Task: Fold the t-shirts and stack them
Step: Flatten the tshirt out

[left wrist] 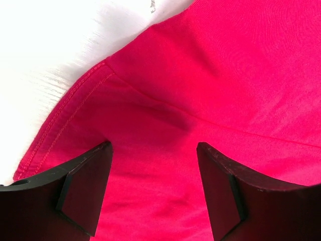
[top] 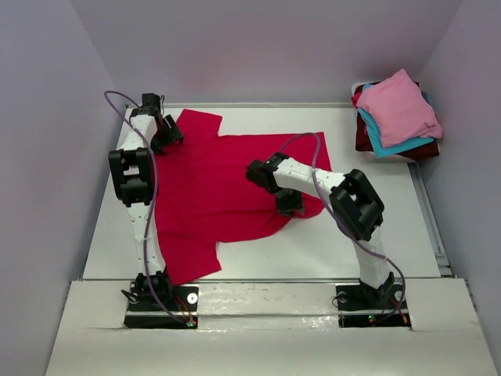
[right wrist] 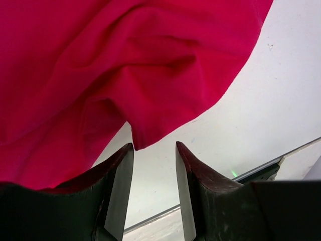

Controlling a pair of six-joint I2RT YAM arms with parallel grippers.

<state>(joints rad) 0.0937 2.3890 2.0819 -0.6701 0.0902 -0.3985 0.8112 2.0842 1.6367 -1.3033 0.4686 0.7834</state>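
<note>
1. Cloth covers the middle of the flat white table [top: 352, 243]: a bright crimson-red, short-sleeved soft t-shirt [top: 227, 188] lies spread out and rumpled. One part reaches toward 11 o'clock and another toward 7 o'clock.
2. The left gripper [top: 168, 133] hangs at the shirt's 10 o'clock edge. In its wrist view its black fingers [left wrist: 85, 186] stand wide apart over the red cloth with nothing between them, and a stitched hem runs off toward 9 o'clock beside bare table.
3. The right gripper [top: 290, 207] sits at the shirt's 4 o'clock edge. In its wrist view the gap between its fingers [right wrist: 120, 181] is narrow, and white table shows through it. A folded point of the red hem hangs just at the fingertips, and I cannot tell whether it touches them.
4. At 2 o'clock, well apart from the red shirt, three folded shirts are stacked: a light pink cloth shirt [top: 399, 106] on top, a teal-blue one [top: 380, 145] under it, and a dark maroon one [top: 362, 135] lowest.
</note>
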